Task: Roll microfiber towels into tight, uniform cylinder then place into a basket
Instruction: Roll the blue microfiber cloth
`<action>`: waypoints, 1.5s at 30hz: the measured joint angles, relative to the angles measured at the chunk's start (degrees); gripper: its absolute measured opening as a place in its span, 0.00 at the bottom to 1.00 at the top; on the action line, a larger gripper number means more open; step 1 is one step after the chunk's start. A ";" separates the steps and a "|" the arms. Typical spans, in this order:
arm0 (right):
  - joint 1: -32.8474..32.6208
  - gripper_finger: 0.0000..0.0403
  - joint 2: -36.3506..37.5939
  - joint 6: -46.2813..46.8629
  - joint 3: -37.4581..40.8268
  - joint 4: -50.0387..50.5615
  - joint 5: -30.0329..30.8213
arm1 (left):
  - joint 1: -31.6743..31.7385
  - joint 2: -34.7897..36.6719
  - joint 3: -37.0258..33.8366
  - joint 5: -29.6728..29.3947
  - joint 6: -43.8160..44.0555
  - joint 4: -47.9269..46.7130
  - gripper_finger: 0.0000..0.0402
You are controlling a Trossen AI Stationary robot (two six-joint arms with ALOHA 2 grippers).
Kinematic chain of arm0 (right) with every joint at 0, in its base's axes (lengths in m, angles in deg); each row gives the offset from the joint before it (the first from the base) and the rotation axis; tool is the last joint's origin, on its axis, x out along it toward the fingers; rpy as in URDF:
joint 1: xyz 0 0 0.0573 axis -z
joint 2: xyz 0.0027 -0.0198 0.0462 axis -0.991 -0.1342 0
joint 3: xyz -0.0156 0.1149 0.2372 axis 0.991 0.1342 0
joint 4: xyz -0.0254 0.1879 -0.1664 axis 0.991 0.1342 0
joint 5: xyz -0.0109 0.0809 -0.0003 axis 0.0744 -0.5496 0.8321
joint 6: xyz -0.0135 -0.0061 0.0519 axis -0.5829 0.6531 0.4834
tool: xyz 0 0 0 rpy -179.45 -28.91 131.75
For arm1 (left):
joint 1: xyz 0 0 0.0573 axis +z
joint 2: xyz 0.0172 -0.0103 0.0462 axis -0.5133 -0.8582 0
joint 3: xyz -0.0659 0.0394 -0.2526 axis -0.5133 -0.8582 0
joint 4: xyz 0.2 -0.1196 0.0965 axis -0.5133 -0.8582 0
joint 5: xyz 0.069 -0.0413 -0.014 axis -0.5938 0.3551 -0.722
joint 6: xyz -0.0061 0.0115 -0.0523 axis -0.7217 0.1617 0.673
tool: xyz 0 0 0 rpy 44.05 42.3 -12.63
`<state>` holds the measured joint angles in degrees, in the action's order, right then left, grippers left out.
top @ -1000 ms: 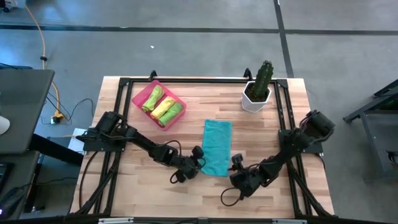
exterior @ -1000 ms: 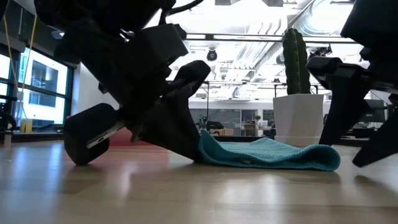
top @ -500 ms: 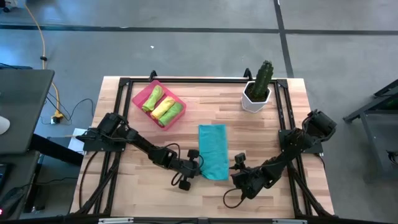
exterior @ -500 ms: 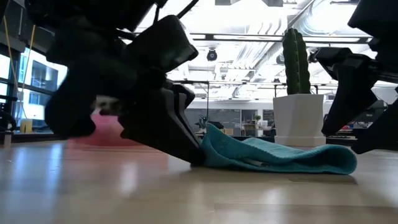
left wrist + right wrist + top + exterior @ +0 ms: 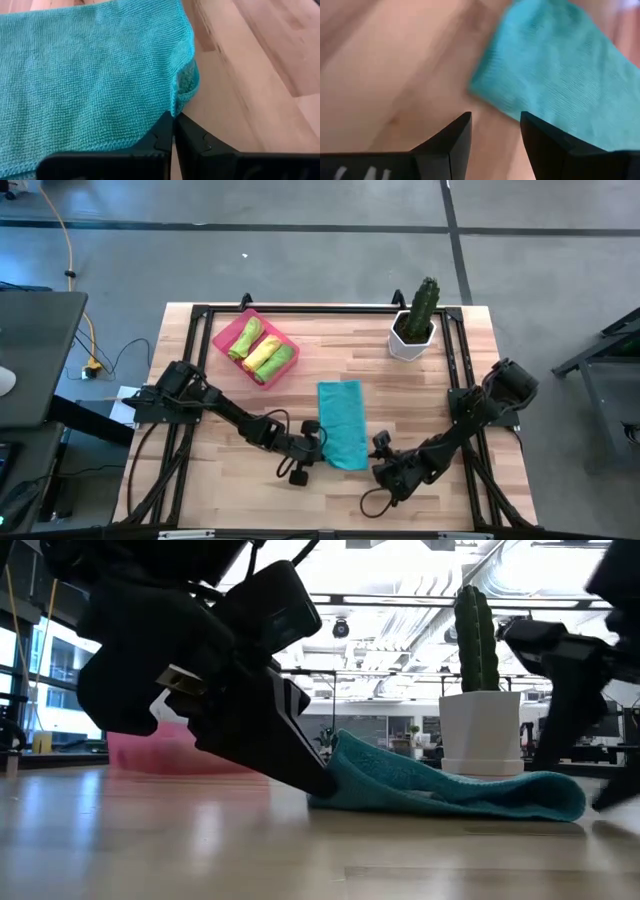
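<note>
Near the front middle of the table [image 5: 420, 395] the left gripper [image 5: 173, 131] has pinched its fingers together on the near corner of the teal towel [image 5: 342, 423]; a second ago the fingers stood a little apart beside that edge, and half a second ago they had already come shut; over that same second the towel slid a short way toward the left arm and its near left corner lifted off the wood, as the low view shows with the cloth rising into a small fold against the dark fingers; I judge this to mean the grip for starting the roll is made, though no rolling has begun and the towel mostly lies flat; the right gripper [image 5: 495, 137] hovers low just off the towel's near right corner, its fingers apart and holding nothing, with bare wood between them and the cloth just beyond the tips; it has hardly moved; three rolled towels [image 5: 261, 352], green and yellow, already lie side by side in the pink basket [image 5: 226, 334] at the far left, well apart from both grippers; the cactus pot [image 5: 411, 338] stands at the far right, clear of the work.
</note>
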<state>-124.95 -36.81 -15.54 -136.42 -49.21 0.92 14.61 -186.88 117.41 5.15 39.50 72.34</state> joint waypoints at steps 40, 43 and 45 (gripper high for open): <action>4.86 0.01 -2.04 5.92 -0.17 -5.63 -10.11 | -0.47 0.20 0.11 0.24 24.68 -0.22 0.01; 6.22 0.00 -0.48 7.18 0.05 -4.69 -11.93 | -0.91 0.20 0.11 0.26 26.68 -0.21 0.01; 7.38 0.00 0.75 8.21 0.17 -3.28 -12.88 | -1.26 0.20 0.13 0.18 27.80 -0.14 0.01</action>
<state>-117.56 -36.07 -7.33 -136.24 -52.49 -11.96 13.34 -186.68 117.53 5.33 67.30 72.21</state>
